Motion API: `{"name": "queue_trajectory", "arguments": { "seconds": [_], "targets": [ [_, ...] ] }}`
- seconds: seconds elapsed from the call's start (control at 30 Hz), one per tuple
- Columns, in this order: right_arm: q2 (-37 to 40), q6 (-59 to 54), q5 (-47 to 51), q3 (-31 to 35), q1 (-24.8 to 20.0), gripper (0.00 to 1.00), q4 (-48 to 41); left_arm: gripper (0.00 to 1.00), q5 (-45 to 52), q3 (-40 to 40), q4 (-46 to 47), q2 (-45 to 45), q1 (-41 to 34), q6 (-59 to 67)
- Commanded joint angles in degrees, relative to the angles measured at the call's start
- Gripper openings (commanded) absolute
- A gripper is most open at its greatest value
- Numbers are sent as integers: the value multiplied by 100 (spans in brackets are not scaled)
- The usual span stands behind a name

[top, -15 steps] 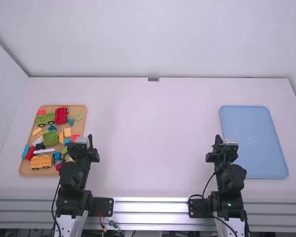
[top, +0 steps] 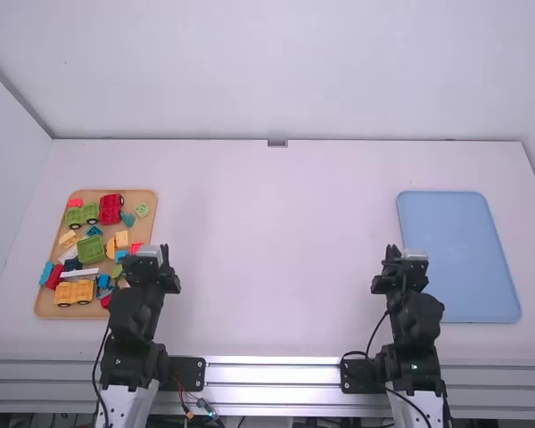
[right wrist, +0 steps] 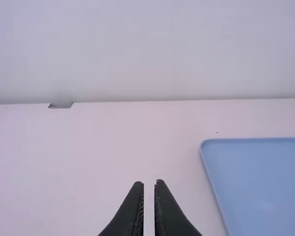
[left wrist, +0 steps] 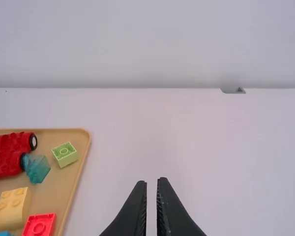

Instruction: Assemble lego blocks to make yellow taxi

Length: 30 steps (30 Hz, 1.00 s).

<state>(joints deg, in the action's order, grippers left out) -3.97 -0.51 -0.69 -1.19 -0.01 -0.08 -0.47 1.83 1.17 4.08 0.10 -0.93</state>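
Because the taxi must be yellow, the yellow wheeled base (top: 76, 292) seems to be the most important piece, and it sits on its wheels in the near part of the tan tray (top: 43, 306), at the robot's left. Farther up in the same tray lie a pale yellow block (top: 68, 239) and another yellow block (top: 122, 239), which could probably serve for the body or the roof. Around them are mixed pieces of other colours, among them a red wheeled piece (top: 111, 209), a green wheeled piece (top: 82, 216) and a light green brick (left wrist: 65, 154); I suppose they are put there so that the right parts must be chosen.

The tray stands beside the left arm, most likely for this arm to pick from it. The left pincer (left wrist: 151, 181) is near the tray's edge, with its fingers almost together and nothing between them. The right pincer (right wrist: 149, 183) has its fingers together in the same way and also grips nothing; it is near the blue tray (top: 455, 259), which perhaps is meant for the finished taxi.

Between the two trays extends the white worktop (top: 276, 259), whose middle both arms can probably reach, so it seems a suitable place for assembling. No block is joined there yet.
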Motion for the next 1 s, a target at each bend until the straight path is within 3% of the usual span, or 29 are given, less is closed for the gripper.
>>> {"name": "queue_trajectory", "arguments": {
  "seconds": [0.0,0.67,0.97],
  "targets": [
    [-159,-13,-25,-322,-11,10,25,10,-111,316,17,161,21,-121],
    [-2290,116,-348,-1769,-2,45,104,44,-655,1915,628,2286,158,-1078],
    [-3340,110,-500,-2495,197,62,253,62,-1320,2731,1359,3349,429,-2483]
  ]
}}
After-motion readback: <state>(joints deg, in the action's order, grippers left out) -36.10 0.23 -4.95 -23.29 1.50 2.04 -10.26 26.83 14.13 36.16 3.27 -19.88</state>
